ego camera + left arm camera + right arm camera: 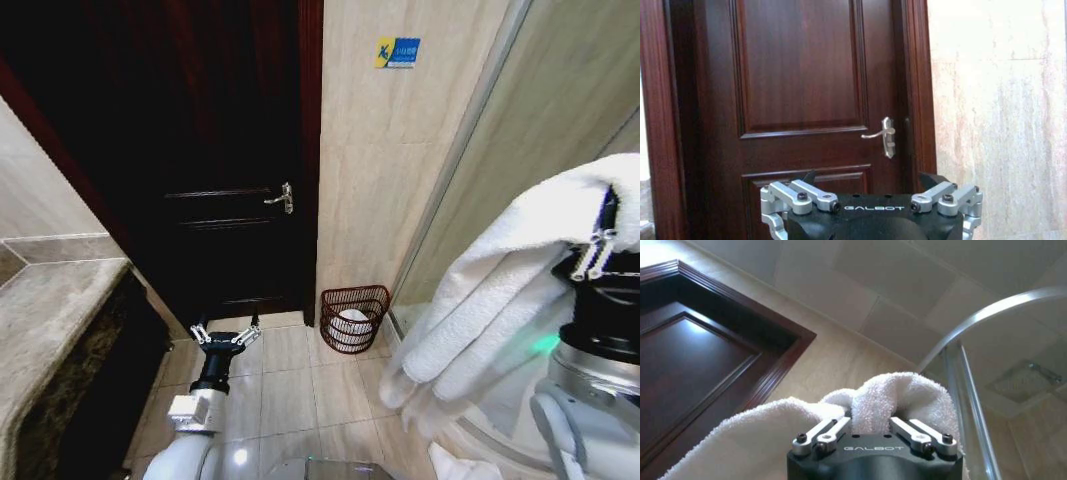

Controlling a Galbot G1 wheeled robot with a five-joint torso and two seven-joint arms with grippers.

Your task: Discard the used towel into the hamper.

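Observation:
The used towel (500, 290) is white and thick. It hangs in long folds from my right gripper (605, 228), which is raised high at the right and shut on the towel's top fold. In the right wrist view the towel (900, 395) bunches up between the closed fingers of the right gripper (870, 426). The hamper (354, 318), a dark reddish-brown open-weave basket with something white inside, stands on the floor against the tiled wall, below and left of the towel. My left gripper (225, 337) is held level, well above the floor and short of the door, open and empty, and appears again as the left gripper (870, 178).
A dark wooden door (220, 150) with a metal handle (282, 198) is shut, left of the hamper. A stone counter (50, 320) runs along the left. A glass shower enclosure (480, 130) rises on the right. Tiled floor (290, 390) lies between me and the hamper.

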